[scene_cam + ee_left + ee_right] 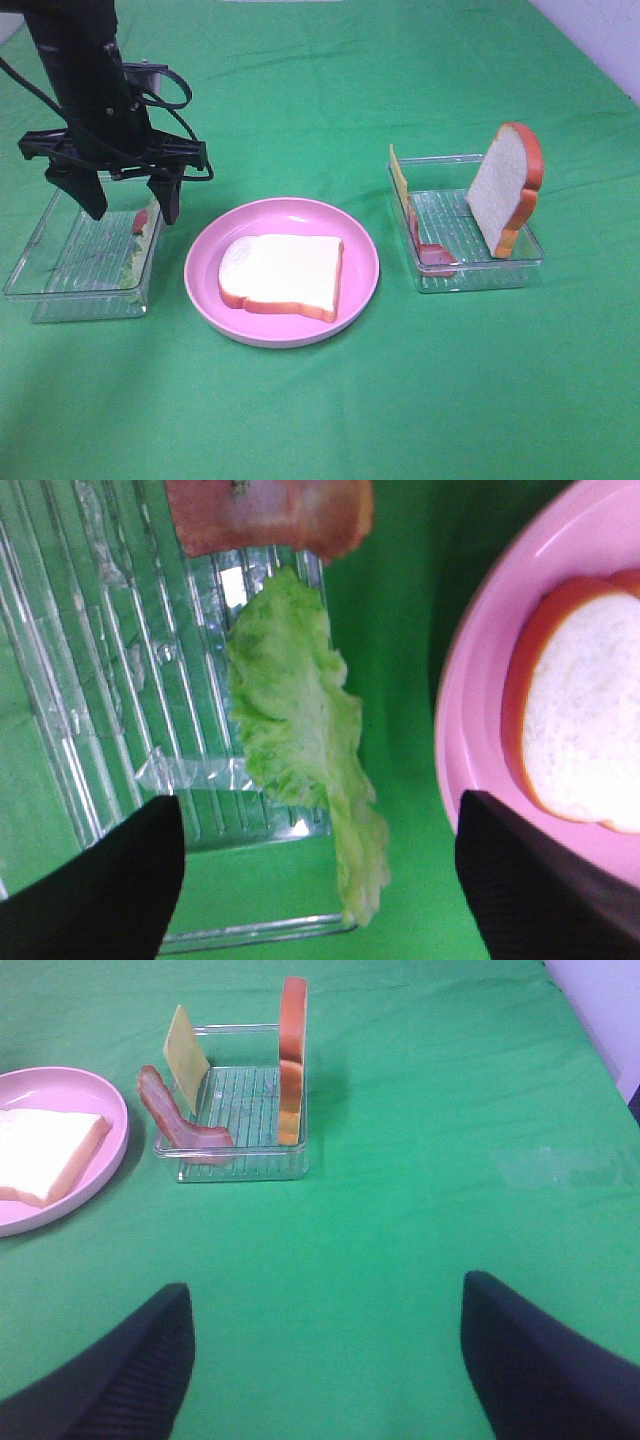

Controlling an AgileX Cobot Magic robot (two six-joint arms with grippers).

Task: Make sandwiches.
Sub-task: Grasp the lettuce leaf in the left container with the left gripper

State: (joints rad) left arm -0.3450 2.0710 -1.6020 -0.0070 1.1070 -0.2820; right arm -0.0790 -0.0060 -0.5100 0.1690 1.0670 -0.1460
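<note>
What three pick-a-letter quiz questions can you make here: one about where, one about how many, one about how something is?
1. Where is the lettuce? A on the plate; B in the left tray; C on the bare cloth.
2. How many bread slices show? A one; B two; C four.
3. How is the left end effector? A open and empty; B shut on bacon; C shut on cheese.
Answers: B, it lies along that tray's wall; B, one lies flat, one stands upright; A, its jaws stand wide apart, gripping nothing.
</note>
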